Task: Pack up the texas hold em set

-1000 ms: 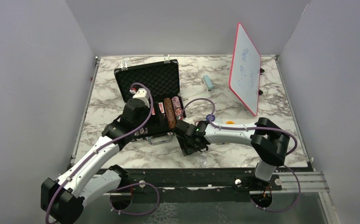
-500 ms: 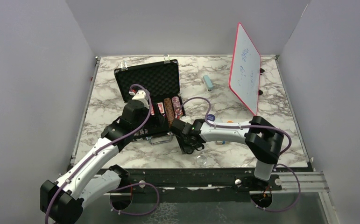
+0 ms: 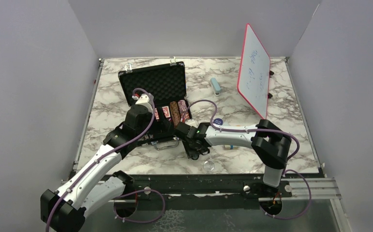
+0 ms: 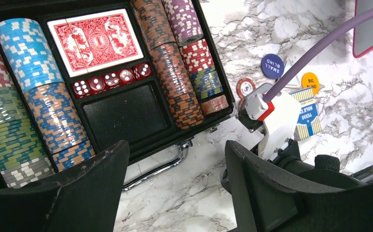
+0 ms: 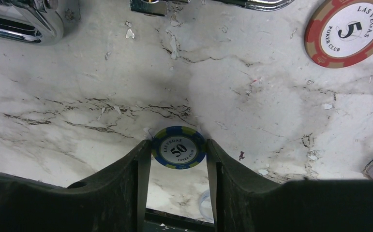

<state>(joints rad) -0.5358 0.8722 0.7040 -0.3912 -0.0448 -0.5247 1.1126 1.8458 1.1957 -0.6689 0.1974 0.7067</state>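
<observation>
The black briefcase [image 3: 153, 84] lies open, foam lid up. In the left wrist view its tray [image 4: 126, 113] holds rows of striped chips [image 4: 172, 63], a red card deck [image 4: 96, 41] and red dice [image 4: 111, 82]. My left gripper [image 4: 174, 150] is open and empty over the silver handle [image 4: 160, 166]. My right gripper [image 5: 177, 145] is shut on a blue 50 chip [image 5: 178, 151], close above the marble just in front of the case. A red 5 chip [image 5: 346, 31], a blue card box [image 4: 307, 116] and two round buttons [image 4: 272, 65] lie on the table to the case's right.
The red-framed whiteboard [image 3: 253, 70] stands at the back right, with a pale blue block [image 3: 215, 85] beside it. A clear round disc [image 3: 208, 166] lies near the table's front edge. Grey walls close in the left, back and right sides.
My right gripper has moved only slightly left, still near the case's front right corner, with the blue chip between its fingers. The left arm has barely shifted.
</observation>
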